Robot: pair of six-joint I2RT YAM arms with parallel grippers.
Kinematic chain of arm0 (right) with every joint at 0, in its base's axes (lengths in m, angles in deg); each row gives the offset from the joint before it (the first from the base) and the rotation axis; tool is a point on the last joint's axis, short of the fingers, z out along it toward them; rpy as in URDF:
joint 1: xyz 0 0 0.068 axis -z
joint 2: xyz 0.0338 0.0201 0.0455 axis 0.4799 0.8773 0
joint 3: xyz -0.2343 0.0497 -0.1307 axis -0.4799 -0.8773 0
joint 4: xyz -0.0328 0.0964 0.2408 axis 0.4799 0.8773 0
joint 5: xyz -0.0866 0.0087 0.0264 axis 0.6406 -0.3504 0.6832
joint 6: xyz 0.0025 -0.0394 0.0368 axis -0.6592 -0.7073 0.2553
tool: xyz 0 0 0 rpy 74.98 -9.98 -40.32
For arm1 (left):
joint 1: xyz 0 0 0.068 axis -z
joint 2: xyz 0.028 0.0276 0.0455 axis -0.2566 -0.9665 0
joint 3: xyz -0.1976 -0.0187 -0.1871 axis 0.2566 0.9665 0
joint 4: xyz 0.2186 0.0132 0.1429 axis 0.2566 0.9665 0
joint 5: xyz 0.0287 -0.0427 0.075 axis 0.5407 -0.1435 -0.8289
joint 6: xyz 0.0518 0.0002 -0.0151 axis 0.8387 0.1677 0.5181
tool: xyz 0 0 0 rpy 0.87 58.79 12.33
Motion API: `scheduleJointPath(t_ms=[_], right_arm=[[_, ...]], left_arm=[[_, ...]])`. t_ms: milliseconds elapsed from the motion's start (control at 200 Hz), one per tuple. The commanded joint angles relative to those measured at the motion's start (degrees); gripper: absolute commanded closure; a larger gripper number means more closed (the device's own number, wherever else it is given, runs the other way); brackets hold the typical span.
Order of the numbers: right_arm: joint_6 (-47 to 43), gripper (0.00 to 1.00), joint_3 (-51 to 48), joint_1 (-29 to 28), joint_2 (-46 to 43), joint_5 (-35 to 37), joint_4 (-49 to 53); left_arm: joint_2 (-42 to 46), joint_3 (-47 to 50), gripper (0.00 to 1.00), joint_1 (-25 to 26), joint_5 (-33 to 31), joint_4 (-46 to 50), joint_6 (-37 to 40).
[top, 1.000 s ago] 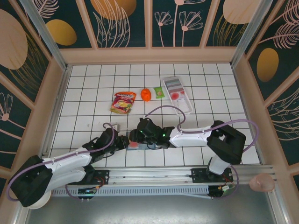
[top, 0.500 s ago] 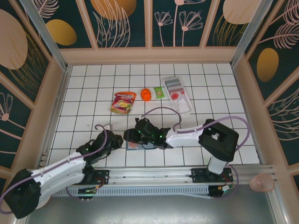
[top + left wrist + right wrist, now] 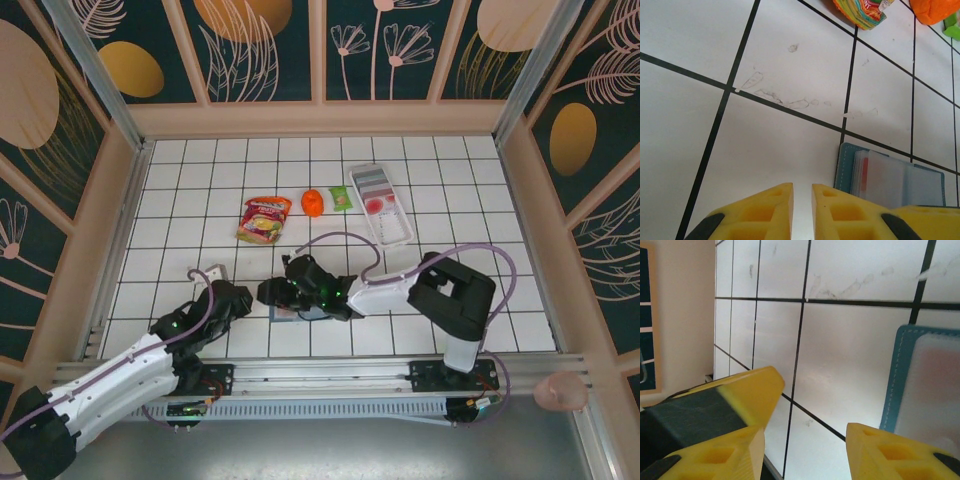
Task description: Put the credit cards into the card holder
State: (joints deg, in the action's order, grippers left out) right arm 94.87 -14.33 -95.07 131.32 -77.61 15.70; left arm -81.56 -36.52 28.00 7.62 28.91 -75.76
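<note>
Left arm had pulled back toward its base over the last second. The left gripper [image 3: 240, 300] now sat a little off the card holder's left edge, where a second earlier it was right against it. Its fingers were nearly pressed together with a thin slit between them, nothing in it.

Right gripper [image 3: 272, 293] had slid leftward across the card holder in the same span. It hung just past the left edge, about half open and empty.

Card holder [image 3: 845, 165] lay flat and open on the tiles near the front rail, between the two arms. Pale credit cards [image 3: 900, 175] with a red mark showed behind its clear sleeve.

Judgement: both tools backing off does not show the cards were seated. No loose card was seen on the tiles around it, but there may still be work left to do.

Surroundings: snack packet [image 3: 264, 218], orange lump [image 3: 313, 202], small green packet [image 3: 342, 198] and white tray [image 3: 381, 204] sat farther back, well apart. The tray's contents were too small to tell. Nothing stood in the way except the two grippers, which were close together on the same side of the holder.
</note>
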Motion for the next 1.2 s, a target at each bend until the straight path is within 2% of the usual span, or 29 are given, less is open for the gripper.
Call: scheduleJointPath(t_ms=[0,70,110,155,235,280,330,425,445,475,520,550,595,656,736,791,871,936,1196], right_arm=[[-8.6,0.52,3.1,0.5,-8.4,7.4,8.8],[-15.0,0.53,3.5,1.0,-13.9,12.6,14.6],[-19.4,0.53,2.8,1.8,-17.7,14.5,16.0],[-24.5,0.53,1.3,3.3,-22.2,14.0,15.3],[-34.7,0.53,-0.7,7.8,-30.5,10.1,14.4],[-44.3,0.54,-0.1,10.0,-34.1,8.0,15.8],[-56.2,0.54,0.2,11.1,-37.3,8.8,17.5],[-87.9,0.52,-0.2,11.8,-40.0,10.2,22.4],[-93.4,0.46,-0.1,12.3,-40.0,11.3,24.1],[-100.9,0.43,0.4,13.8,-39.5,13.0,26.4],[-107.8,0.44,2.9,18.5,-37.8,13.2,30.6],[-111.2,0.45,5.2,22.8,-36.7,9.7,34.7],[-116.8,0.45,7.2,30.3,-35.9,0.4,39.2],[-125.5,0.45,6.1,39.4,-34.8,-6.5,38.0],[-136.5,0.43,4.9,46.3,-30.9,-7.4,35.8],[-143.5,0.42,5.8,49.9,-26.0,-5.6,36.6],[-150.4,0.42,8.4,53.7,-18.7,-2.9,37.6],[-153.0,0.42,9.5,55.7,-13.9,-2.8,34.0],[-160.6,0.4,16.1,55.9,1.0,-2.3,25.2]], left_arm=[[-0.6,-1.4,0.78,0.4,2.2,-1.5,1.0],[-2.4,-1.6,0.71,0.3,5.8,-5.2,2.6],[-4.0,-2.1,0.63,0.4,7.6,-7.1,3.5],[-6.1,-2.9,0.57,0.4,9.6,-8.8,4.4],[-10.2,-4.5,0.53,0.4,13.0,-11.4,6.7],[-12.6,-5.1,0.53,0.4,14.7,-12.9,7.9],[-15.1,-5.6,0.53,0.4,15.2,-13.9,8.4],[-19.1,-5.8,0.53,0.4,16.3,-16.8,9.2],[-19.8,-5.8,0.52,0.4,16.4,-17.2,9.5],[-20.6,-6.0,0.52,0.4,16.8,-17.8,9.7],[-21.8,-6.2,0.52,0.4,17.1,-18.4,10.2],[-22.5,-6.3,0.52,0.4,16.8,-18.4,10.4],[-23.1,-6.4,0.52,0.4,16.4,-18.3,10.7],[-23.6,-5.9,0.51,0.4,16.0,-19.0,10.8],[-24.2,-5.6,0.49,0.3,16.1,-19.7,10.9],[-24.6,-5.8,0.49,0.4,16.4,-19.5,11.3],[-24.7,-5.8,0.48,0.4,17.0,-19.6,11.5],[-24.6,-5.6,0.48,0.4,17.0,-19.5,11.7],[-24.7,-4.6,0.44,0.3,16.9,-18.8,10.9]])
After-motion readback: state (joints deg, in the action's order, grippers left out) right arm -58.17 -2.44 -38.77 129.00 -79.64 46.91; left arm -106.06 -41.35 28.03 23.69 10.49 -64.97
